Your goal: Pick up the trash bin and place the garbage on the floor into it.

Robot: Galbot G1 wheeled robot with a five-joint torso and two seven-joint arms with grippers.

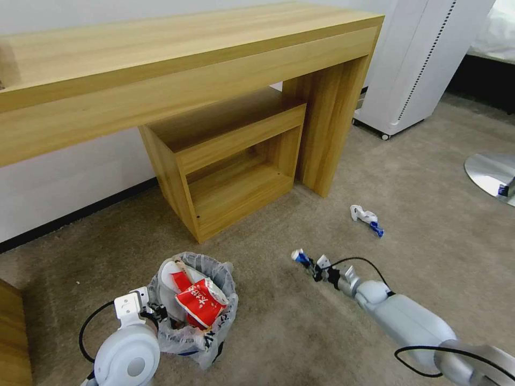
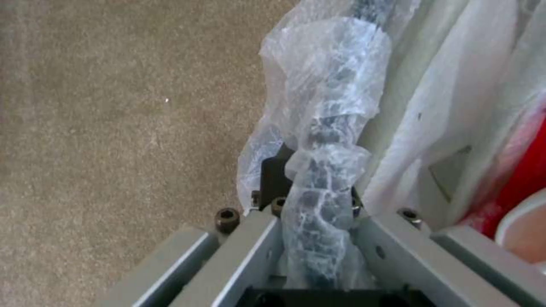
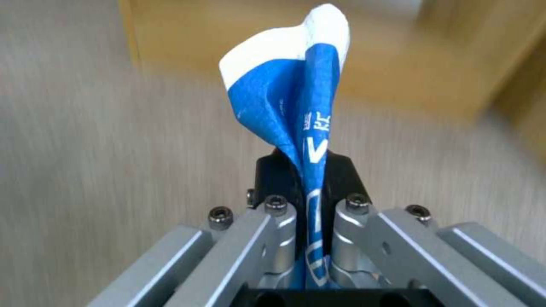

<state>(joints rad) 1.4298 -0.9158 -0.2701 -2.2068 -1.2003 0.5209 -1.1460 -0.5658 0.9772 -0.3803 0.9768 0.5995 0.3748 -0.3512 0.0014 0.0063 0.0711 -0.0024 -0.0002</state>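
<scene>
Far left: left gripper (image 1: 154,311), jaws pinched narrow on the bag-lined rim of the trash bin (image 1: 217,321), crinkly plastic bunched between the fingers (image 2: 274,179). Bin upright, resting on or just above the floor (image 1: 268,343) (cannot tell which). Inside it: a red-white carton (image 1: 199,303) lying on top, something white behind, some room left near the rim.

Further right, well apart from the bin: right gripper (image 1: 314,266), low over the carpet, jaws closed flat on a blue-white packet (image 1: 299,256) sticking out past the fingertips, long axis in line with the gripper, pointing toward the wooden desk (image 1: 161,59).

Key relation for the coming move: bin mouth to the left of the held packet and a little nearer the robot, so probably a leftward carry across, then release over the opening.

Rightmost, lying on the floor beyond the right gripper: one white-and-blue scrap (image 1: 366,219), nearer the right arm than the left.
</scene>
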